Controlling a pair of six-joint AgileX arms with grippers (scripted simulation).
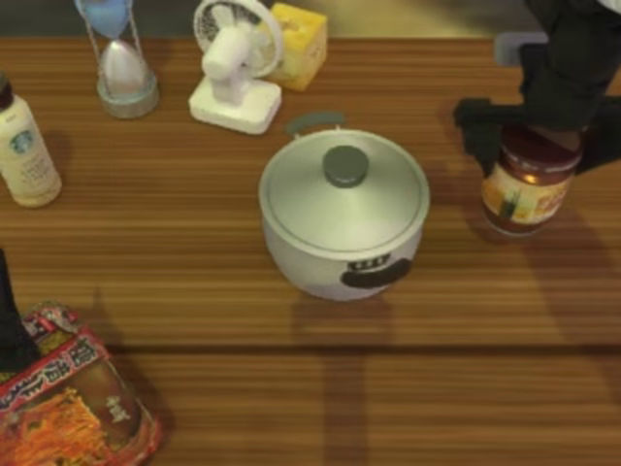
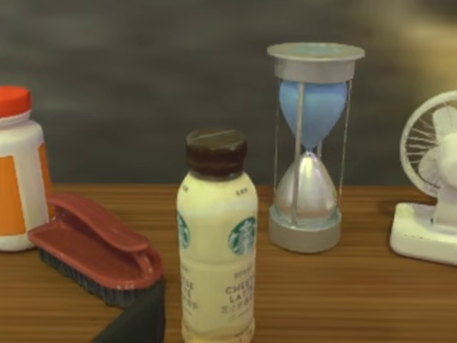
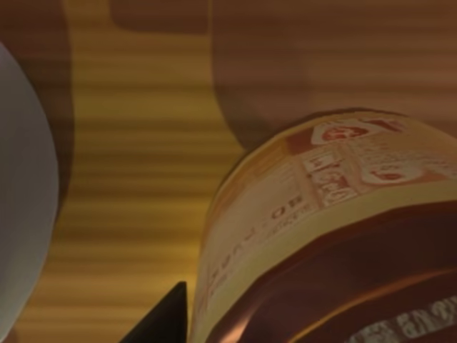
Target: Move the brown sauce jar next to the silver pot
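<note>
Noodle packet (image 1: 73,408) on striped wooden table (image 1: 291,388), dark backdrop behind

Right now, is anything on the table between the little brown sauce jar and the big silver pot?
No. Only bare wooden table shows between the brown sauce jar and the round silver pot. The right gripper sits at the jar's top.

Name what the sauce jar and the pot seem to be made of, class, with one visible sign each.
The brown sauce jar: probably glass, since dark sauce shows through glossy walls; paper-like yellow-orange label. The silver pot: likely brushed metal, matte silver-grey with soft sheen on its domed lid; its grey knob could be plastic.
</note>
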